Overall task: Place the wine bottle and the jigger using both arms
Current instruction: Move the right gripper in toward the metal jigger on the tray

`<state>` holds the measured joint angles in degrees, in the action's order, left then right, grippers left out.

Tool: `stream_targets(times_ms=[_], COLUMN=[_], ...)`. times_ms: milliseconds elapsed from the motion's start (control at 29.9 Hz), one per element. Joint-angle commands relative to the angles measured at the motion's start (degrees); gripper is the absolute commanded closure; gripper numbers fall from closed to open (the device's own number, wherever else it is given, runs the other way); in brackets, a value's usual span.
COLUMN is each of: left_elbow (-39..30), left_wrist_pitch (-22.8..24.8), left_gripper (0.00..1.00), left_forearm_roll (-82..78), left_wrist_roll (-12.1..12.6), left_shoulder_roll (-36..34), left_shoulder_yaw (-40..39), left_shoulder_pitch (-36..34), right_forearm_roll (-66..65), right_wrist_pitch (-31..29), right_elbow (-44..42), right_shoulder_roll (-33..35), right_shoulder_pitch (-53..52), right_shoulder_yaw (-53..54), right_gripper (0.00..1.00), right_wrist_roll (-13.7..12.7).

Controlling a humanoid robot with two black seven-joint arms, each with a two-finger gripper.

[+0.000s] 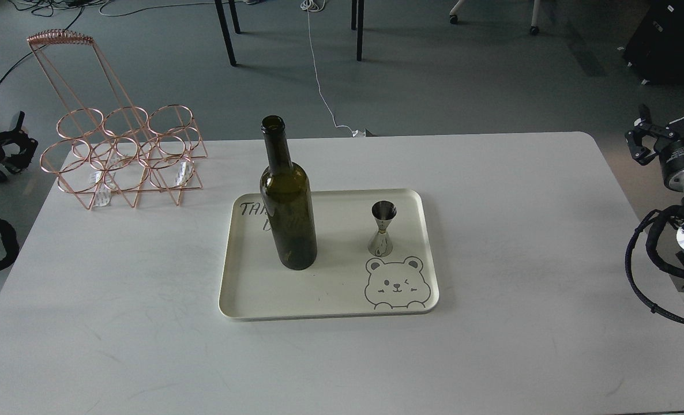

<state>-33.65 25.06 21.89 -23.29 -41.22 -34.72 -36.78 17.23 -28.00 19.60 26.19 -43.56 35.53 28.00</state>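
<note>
A tall dark olive-green wine bottle point(287, 213) stands upright on the left half of a cream tray point(330, 305) in the middle of the white table. The small silver jigger point(382, 228) stands upright on the tray's right half, above a printed bear face. My left gripper point(22, 141) hangs off the table's left edge, far from the bottle, its fingers apart and empty. My right gripper point(639, 135) sits beyond the table's right edge, far from the jigger, also open and empty.
A copper wire bottle rack point(124, 155) stands at the table's point(526, 242) back left corner. Black cables loop by the right arm point(642, 271). Chair legs and a white cord are on the floor behind the table.
</note>
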Motion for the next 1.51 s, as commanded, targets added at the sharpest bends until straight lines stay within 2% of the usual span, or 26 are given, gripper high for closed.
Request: stream_targets(times_ms=[0,468,602,803,970,1138,1271,1472], left_elbow=[-0.02,-0.19,-0.28,-0.28,-0.28,-0.28,-0.28,-0.28], left_wrist_pitch=[-0.01,-0.8,-0.89,-0.89,-0.98,-0.98,-0.81,-0.89], left_gripper=[0.02,0.02,0.02,0.02,0.02,0.02,0.02,0.02], left_forearm_roll=[0.0,0.0,0.0,0.0,0.0,0.0,0.0,0.0], left_wrist_roll=[0.0,0.61,0.61,0.53,0.26,0.26,0.35,0.44], left_shoulder_roll=[0.0,-0.09,0.0,-0.26,-0.17,-0.26,-0.44,-0.26], left_shoulder_yaw=[0.0,-0.18,-0.18,-0.18,-0.26,-0.18,-0.09,-0.18], left_shoulder_pitch=[-0.4,-1.02,-1.02,-1.02,-1.02,-1.37,-1.37,-1.46], right_forearm_roll=[0.0,-0.79,-4.55,-20.71,-39.77,-65.42,-82.93,-96.92], right_wrist_pitch=[0.0,0.0,0.0,0.0,8.29,17.79,22.54,32.47], right_elbow=[0.08,3.07,8.77,25.45,39.08,47.36,48.07,48.42], right_shoulder_roll=[0.0,1.31,7.01,17.56,23.11,23.29,21.72,17.15], right_shoulder_pitch=[-0.04,-1.7,-3.46,-4.17,-3.99,-2.15,-1.18,-1.09], right_shoulder_yaw=[0.07,-0.99,-2.48,-2.75,-2.66,-3.27,-6.34,-17.14], right_gripper=[0.01,0.01,0.01,0.01,0.01,0.01,0.01,0.01], right_wrist_roll=[0.0,0.0,0.0,0.0,0.0,0.0,0.0,0.0])
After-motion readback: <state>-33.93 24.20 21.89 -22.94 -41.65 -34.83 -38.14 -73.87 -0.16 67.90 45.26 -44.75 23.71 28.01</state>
